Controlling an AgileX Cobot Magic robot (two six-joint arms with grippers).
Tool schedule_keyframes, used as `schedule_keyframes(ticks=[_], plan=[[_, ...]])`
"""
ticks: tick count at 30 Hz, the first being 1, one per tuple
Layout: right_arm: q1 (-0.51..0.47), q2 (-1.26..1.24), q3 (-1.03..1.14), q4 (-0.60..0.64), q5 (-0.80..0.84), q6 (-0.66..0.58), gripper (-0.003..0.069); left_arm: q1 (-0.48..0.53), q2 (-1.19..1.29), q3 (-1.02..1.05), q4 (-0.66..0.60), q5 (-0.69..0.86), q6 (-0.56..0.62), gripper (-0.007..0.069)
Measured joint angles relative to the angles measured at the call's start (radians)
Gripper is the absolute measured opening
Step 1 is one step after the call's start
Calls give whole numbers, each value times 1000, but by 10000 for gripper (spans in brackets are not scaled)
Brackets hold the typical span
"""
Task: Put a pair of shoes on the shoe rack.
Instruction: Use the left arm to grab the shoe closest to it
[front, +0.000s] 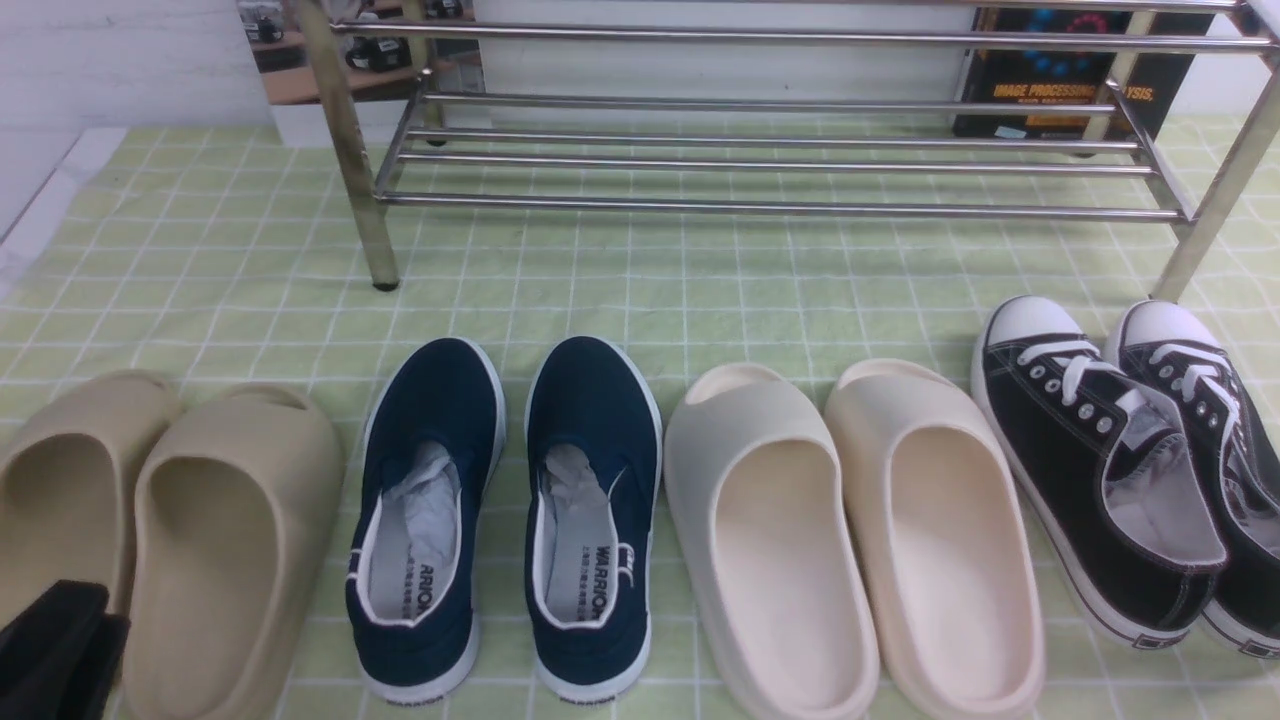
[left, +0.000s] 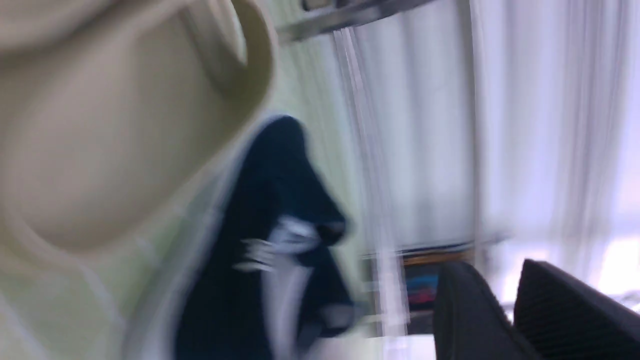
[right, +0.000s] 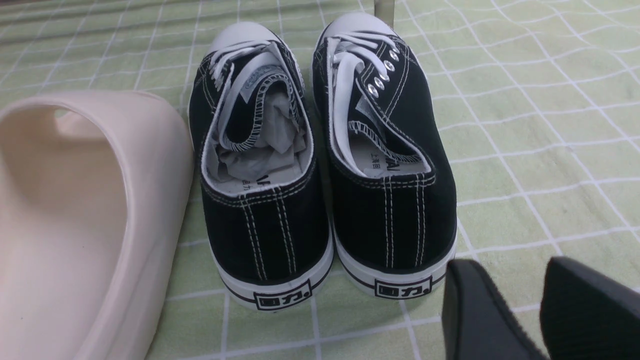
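Pair of shoes (front: 595, 410), navy, side by side on tabletop (front: 700, 290); shoe rack (front: 770, 160) at twelve o'clock from them. Left tool (left: 507, 280) and right tool (right: 515, 285): jaws slightly parted, both empty.

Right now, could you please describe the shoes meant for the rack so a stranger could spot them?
Four pairs line up before the chrome shoe rack. The pair of shoes is second from the left, the only navy slip-ons.
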Motion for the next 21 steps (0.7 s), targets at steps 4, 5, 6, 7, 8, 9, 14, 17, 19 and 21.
schedule_keyframes(ticks=[4,5,6,7,8,9,14,17,19,21], plan=[[0,0,0,0,0,0,239,0,0,0,-21,-13,31,181],[0,0,0,0,0,0,239,0,0,0,-22,-13,46,182],[0,0,0,0,0,0,239,0,0,0,-22,-12,66,182],[0,0,0,0,0,0,239,0,0,0,-21,-10,90,182],[0,0,0,0,0,0,239,0,0,0,-21,-6,112,182],[0,0,0,0,0,0,239,0,0,0,-21,-4,125,182],[0,0,0,0,0,0,239,0,0,-89,-3,120,348,183],[0,0,0,0,0,0,239,0,3,-226,81,214,462,153],[0,0,0,0,0,0,239,0,48,-344,204,306,500,97],[0,0,0,0,0,0,239,0,129,-443,337,400,497,37]])
